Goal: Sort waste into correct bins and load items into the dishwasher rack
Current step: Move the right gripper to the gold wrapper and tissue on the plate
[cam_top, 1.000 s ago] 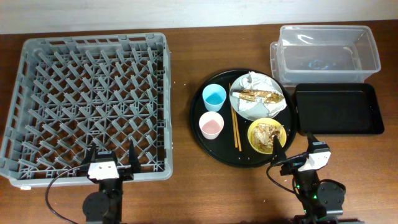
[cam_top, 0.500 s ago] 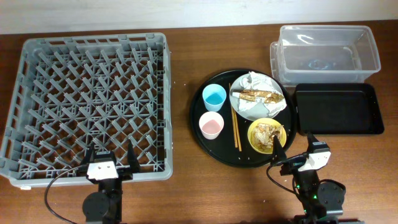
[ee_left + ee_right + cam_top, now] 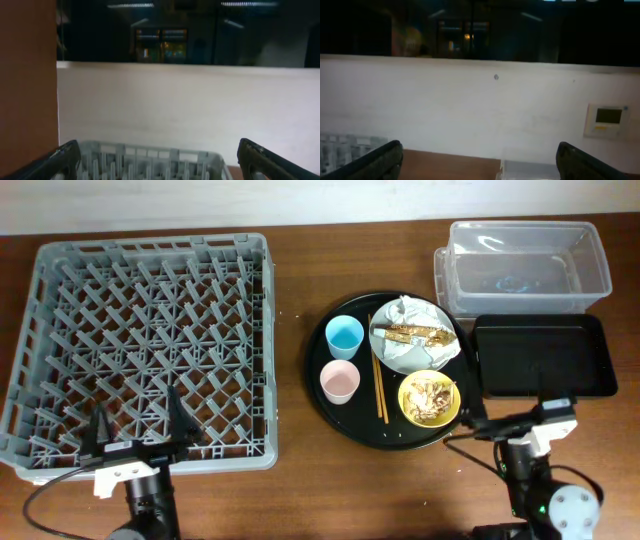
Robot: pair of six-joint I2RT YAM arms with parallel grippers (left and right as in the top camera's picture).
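The dishwasher rack (image 3: 155, 243) fills the left of the table, empty, pegs upright. My left gripper (image 3: 137, 415) hangs over its near edge, fingers spread wide and holding nothing; that wrist camera sees only the rack's far rim and the wall.

The round black tray (image 3: 350, 420) sits mid-table and carries everything I have to move. Right of it stands the clear tub (image 3: 527, 227), with the shallow black tray (image 3: 545, 355) just in front. My right gripper (image 3: 518, 412) hovers near that tray's front corner, fingers also wide and empty. If I drop carelessly from here, I judge a finger could clip the tray's rim or the round tray's edge and jolt the load.

The plate (image 3: 400, 358) holds crumpled napkins (image 3: 408, 310) and the gold-brown wrapper (image 3: 415, 333). Lifting the plate first would likely shed them.

The yellow bowl (image 3: 405, 405) holds food scraps (image 3: 432, 393); tilt it over the wrong spot and crumbs scatter.

The blue cup (image 3: 344, 334) and the pink cup (image 3: 340, 382) stand close together, so a wide approach to one could knock the other.

The chopsticks (image 3: 377, 375) lie flat between cups and plate; thin and low, they could slip my pinch or roll.
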